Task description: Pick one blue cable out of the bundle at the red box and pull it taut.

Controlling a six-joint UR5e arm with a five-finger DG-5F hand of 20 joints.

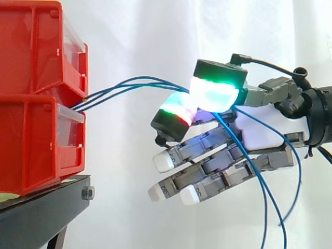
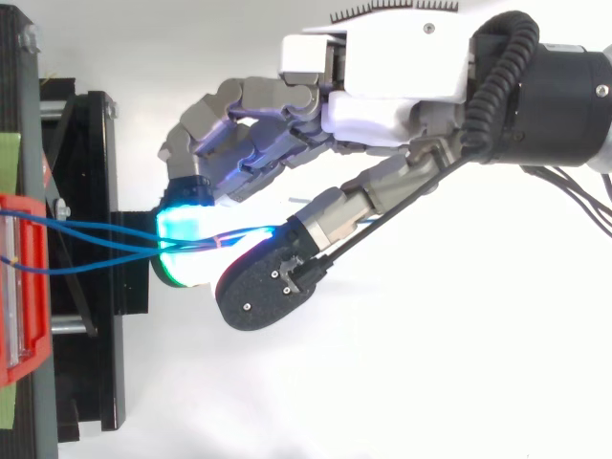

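Stacked red boxes (image 1: 36, 98) stand at the left on a black stand (image 1: 41, 212). Thin blue cables (image 1: 129, 85) run out from between the boxes toward the right. My hand (image 1: 259, 129) comes in from the right. Its thumb pad and one finger pad (image 1: 215, 93), glowing green and white, pinch the blue cables between them. The other fingers stretch out straight below. Behind the pinch the cables hang down in loose loops (image 1: 275, 202). From above, the cables (image 2: 96, 239) lead from the red box (image 2: 24, 277) into the glowing pads (image 2: 186, 239). How many strands sit inside the pinch is hidden.
A white curtain hangs behind everything. The black stand (image 2: 96, 287) reaches under the red boxes at the left. Open room lies below and to the right of the hand.
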